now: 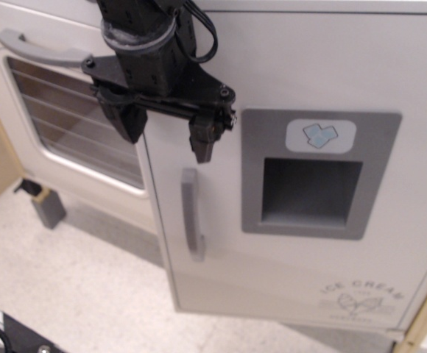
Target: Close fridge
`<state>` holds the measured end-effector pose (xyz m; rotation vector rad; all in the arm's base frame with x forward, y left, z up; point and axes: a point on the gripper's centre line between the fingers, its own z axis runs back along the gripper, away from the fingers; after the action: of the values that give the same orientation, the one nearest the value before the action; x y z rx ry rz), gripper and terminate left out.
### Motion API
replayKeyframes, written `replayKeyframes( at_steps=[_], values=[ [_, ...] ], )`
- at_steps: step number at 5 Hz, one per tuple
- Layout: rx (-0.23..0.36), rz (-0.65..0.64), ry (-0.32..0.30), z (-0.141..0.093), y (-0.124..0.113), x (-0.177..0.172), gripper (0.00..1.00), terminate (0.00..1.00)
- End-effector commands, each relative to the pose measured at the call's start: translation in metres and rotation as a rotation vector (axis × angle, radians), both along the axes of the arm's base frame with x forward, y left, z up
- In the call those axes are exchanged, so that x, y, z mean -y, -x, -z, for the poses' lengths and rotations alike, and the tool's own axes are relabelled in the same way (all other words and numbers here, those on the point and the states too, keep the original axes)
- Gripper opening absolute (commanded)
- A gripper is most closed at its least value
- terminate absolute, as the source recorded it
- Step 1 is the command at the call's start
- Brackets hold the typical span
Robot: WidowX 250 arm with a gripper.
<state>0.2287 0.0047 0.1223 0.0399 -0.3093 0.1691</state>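
1. observation.image looks down on the toy fridge door (302,235), pale grey, which fills the right and middle of the picture. The dark dispenser panel (318,173) serves as landmark: the vertical grey handle (190,213) stands to its left, and the faint "ICE CREAM" logo (361,300) lies below it, towards the right.
2. The gripper (166,132) hangs up and to the left of the panel, above the top of the handle. Its two black fingers point downwards and stand apart, with nothing between them. One finger is just above the handle's upper end; the other sits further left, over the door's left edge.
3. Judging by this pose, the fingers straddle the free edge so that the arm can press the door flat rather than grip it.
4. Left of the panel, beyond the door's edge, is the windowed oven door (66,125) with its horizontal handle (37,48).
5. Whether any gap remains at the fridge door's left edge cannot be told.
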Motion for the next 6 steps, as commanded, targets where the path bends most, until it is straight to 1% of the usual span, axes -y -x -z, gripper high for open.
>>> replayKeyframes(
  at_steps=[1, 2, 3, 4, 5, 6],
  values=[
    [0.094, -0.009, -0.035, -0.006, -0.034, -0.002, 1.0, 0.0],
    [0.116, 0.006, -0.019, -0.008, -0.05, -0.005, 1.0, 0.0],
    [0.128, -0.015, -0.007, -0.011, -0.064, -0.009, 1.0, 0.0],
    [0.137, -0.02, -0.008, -0.013, -0.077, -0.012, 1.0, 0.0],
    [0.151, -0.022, 0.009, -0.017, -0.084, -0.014, 1.0, 0.0],
    [0.141, -0.019, 0.024, -0.019, -0.083, -0.016, 1.0, 0.0]
  ],
)
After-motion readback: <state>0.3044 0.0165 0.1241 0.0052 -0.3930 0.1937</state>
